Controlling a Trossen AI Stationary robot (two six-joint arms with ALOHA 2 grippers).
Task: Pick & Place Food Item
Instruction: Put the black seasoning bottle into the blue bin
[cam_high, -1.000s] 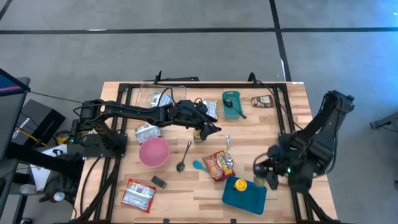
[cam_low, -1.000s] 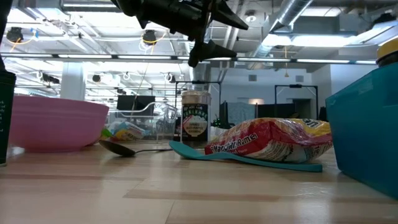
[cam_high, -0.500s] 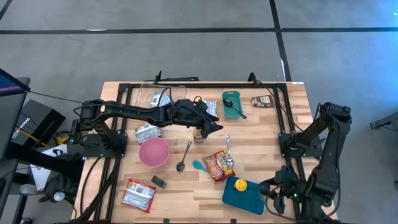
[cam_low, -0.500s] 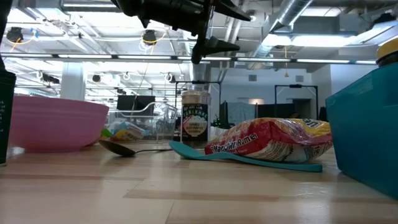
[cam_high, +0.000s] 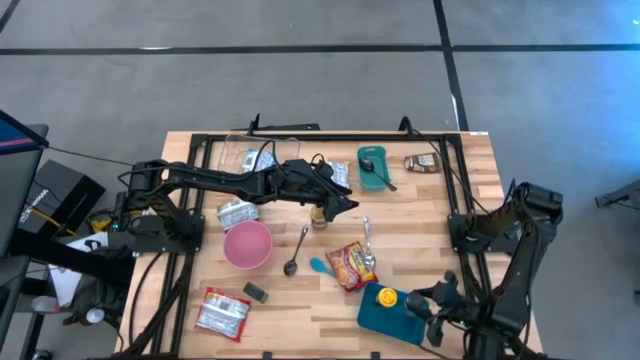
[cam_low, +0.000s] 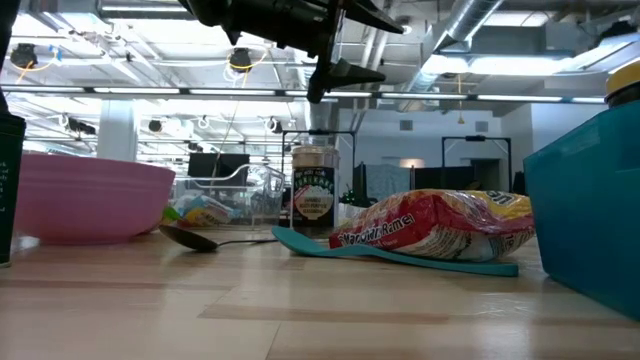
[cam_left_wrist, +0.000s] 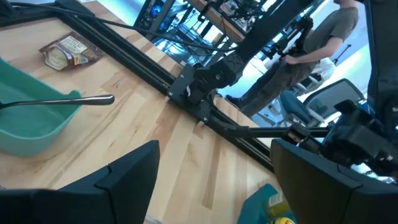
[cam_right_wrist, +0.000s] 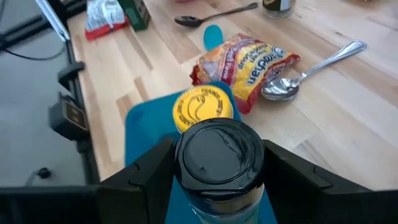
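1. Pale wood planks make up the bench (cam_high: 410, 205), which carries a black frame along its left and right sides.
2. The right pincer (cam_right_wrist: 219, 205) sits at the bench's near right corner, closed around a black-lidded jar (cam_right_wrist: 219, 163); both dark fingers press the jar's sides.
3. That jar hangs over a teal container (cam_high: 392, 314), which also holds a yellow-lidded jar (cam_high: 386, 297) just beside it.
4. A red ramen packet (cam_high: 350, 264) lies near the middle of the bench, just beyond the teal container, partly resting on a teal spoon (cam_high: 319, 266).
5. A metal spoon (cam_high: 367, 240) lies touching the packet's far edge; its bowl rests against the packet in the right wrist view.
6. The left pincer (cam_high: 348, 207) hovers above the middle of the bench, its fingers standing apart and holding nothing.
7. A small spice jar (cam_high: 319, 216) stands upright on the bench right below the left pincer; in the low view the fingers are clear above its lid.
8. A pink bowl (cam_high: 247, 244) sits left of centre, with a dark spoon (cam_high: 296, 252) between it and the ramen packet.
9. A green tub (cam_high: 373, 170) with a spoon in it stands near the far edge, and a small snack bag (cam_high: 421, 163) lies toward the far right corner.
10. A foil packet (cam_high: 222, 313) and a small dark block (cam_high: 255, 291) lie near the near left corner.
11. A person (cam_left_wrist: 311, 46) stands beyond the bench in the left wrist view.
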